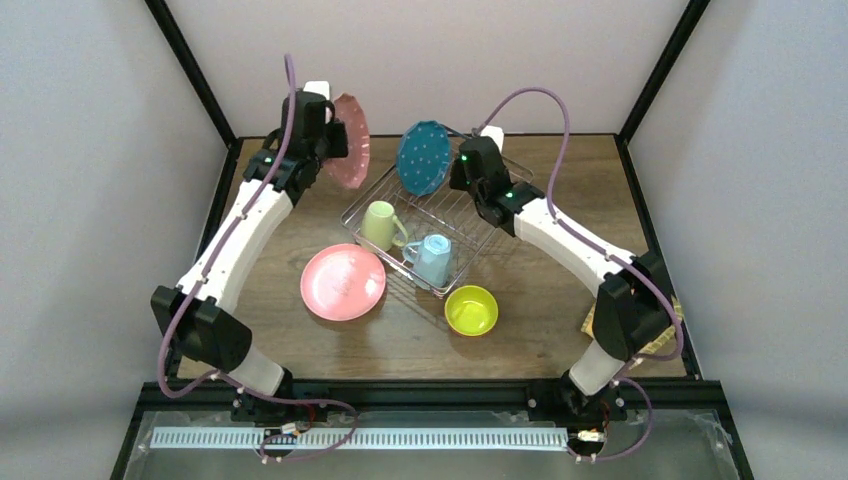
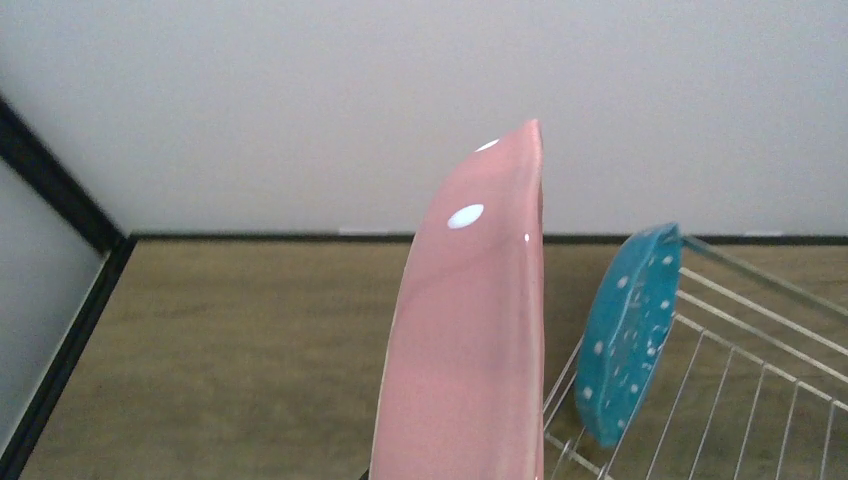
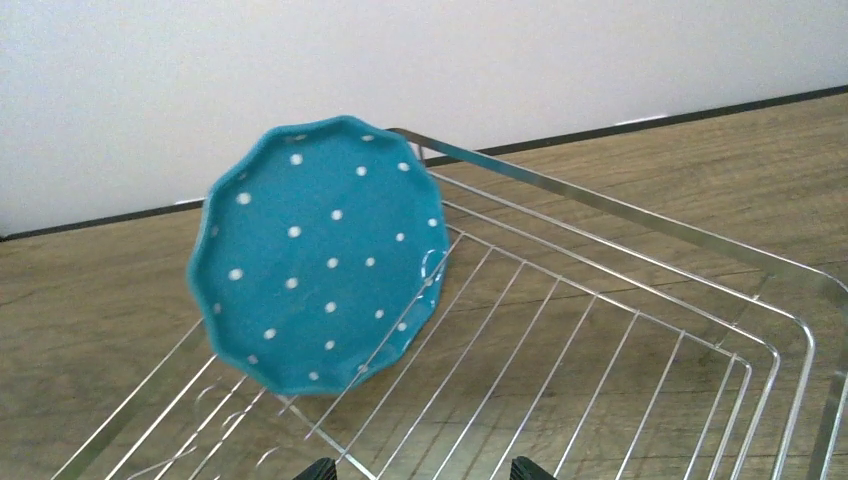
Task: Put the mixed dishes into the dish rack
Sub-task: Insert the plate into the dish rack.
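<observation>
The left hand (image 1: 330,138) is gripping a pink plate (image 2: 470,330), holding it upright in the air just left of the dish rack's (image 3: 600,205) far end. The right hand (image 3: 422,470) is hovering over the rack with its fingers spread wide and nothing between them, facing the blue dotted plate (image 3: 320,255), which is leaning on edge in the rack's far-left part. A pale green mug (image 1: 380,225) and a light blue mug (image 1: 432,258) are sitting inside the rack, nearer the arms. A second pink plate (image 1: 343,282) is lying flat on the bench (image 1: 400,345) just left of the rack. A lime bowl (image 1: 471,309) is sitting by the rack's near corner. A yellow checked cloth (image 1: 588,322) is showing partly beneath the right arm.
</observation>
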Controlling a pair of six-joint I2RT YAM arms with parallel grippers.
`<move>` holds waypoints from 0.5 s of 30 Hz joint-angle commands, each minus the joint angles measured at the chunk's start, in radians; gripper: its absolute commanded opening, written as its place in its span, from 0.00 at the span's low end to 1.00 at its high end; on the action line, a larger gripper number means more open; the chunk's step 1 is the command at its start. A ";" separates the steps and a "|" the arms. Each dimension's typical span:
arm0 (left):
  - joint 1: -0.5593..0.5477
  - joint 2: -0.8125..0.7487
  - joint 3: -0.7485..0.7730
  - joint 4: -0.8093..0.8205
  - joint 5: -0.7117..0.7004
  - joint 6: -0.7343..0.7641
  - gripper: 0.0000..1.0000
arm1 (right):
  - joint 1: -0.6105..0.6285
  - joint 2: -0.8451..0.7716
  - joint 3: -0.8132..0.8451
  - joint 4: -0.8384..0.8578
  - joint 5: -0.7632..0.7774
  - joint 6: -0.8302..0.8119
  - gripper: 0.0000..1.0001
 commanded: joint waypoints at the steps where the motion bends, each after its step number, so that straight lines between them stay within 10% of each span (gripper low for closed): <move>1: -0.017 -0.032 0.018 0.323 0.066 0.091 0.03 | -0.041 0.045 0.008 0.053 0.006 0.036 0.99; 15: -0.105 0.086 -0.082 0.666 0.280 0.222 0.03 | -0.181 0.090 -0.042 0.203 -0.004 0.042 0.99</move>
